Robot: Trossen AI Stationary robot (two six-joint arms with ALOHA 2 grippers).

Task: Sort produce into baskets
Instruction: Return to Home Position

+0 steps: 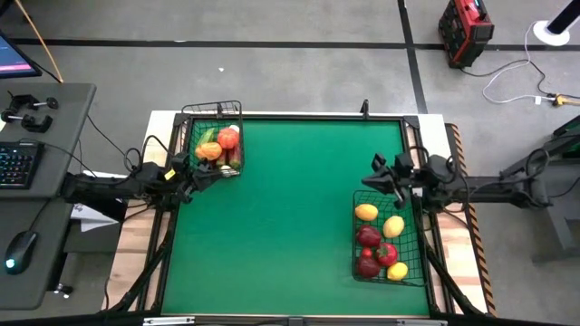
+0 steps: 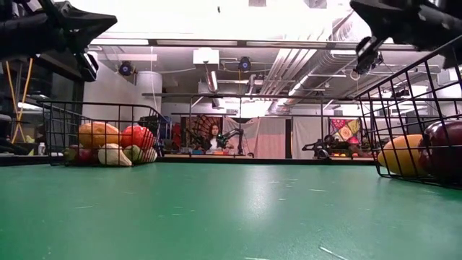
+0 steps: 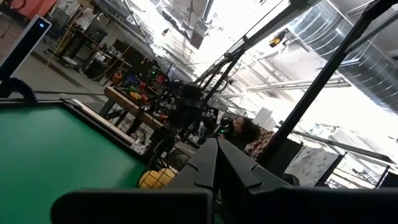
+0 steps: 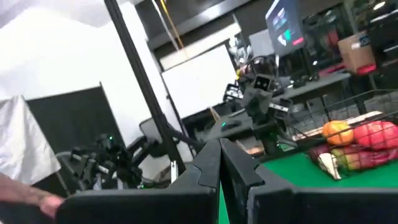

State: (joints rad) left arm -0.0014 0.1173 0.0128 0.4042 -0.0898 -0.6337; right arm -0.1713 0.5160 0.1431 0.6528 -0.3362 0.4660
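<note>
Seen from above, the green mat (image 1: pixel 290 208) carries no loose produce (image 1: pixel 368 237); every piece in sight lies in one of the two baskets. The small basket (image 1: pixel 190 136) stands at the mat's 10 o'clock corner, holding orange, red, green and pale pieces. The large basket (image 1: pixel 355 244) stands at 4 o'clock (its long axis runs 12 to 6) and holds three yellow and about three red or dark red pieces. The left gripper (image 1: pixel 198 172) hangs at the small basket's 7 o'clock corner, raised above the mat. In its wrist view its fingers (image 3: pixel 205 171) meet in a single peak, so the jaws look pressed together with nothing between them. The right gripper (image 1: pixel 385 178) sits at the large basket's 12 o'clock end, about over the rim. Its fingers (image 4: pixel 205 171) also appear to be closed and empty, though only a thin seam shows between them. With sorting apparently finished, what is left is probably the retreat to rest. That turns on each gripper's place beside its own basket: the small basket lies toward 1 o'clock from the left jaws, the large one toward 6 o'clock from the right jaws. Each arm should therefore draw back outward toward its own table edge, away from the wire, not sweep across it. The right gripper has the tighter clearance.
</note>
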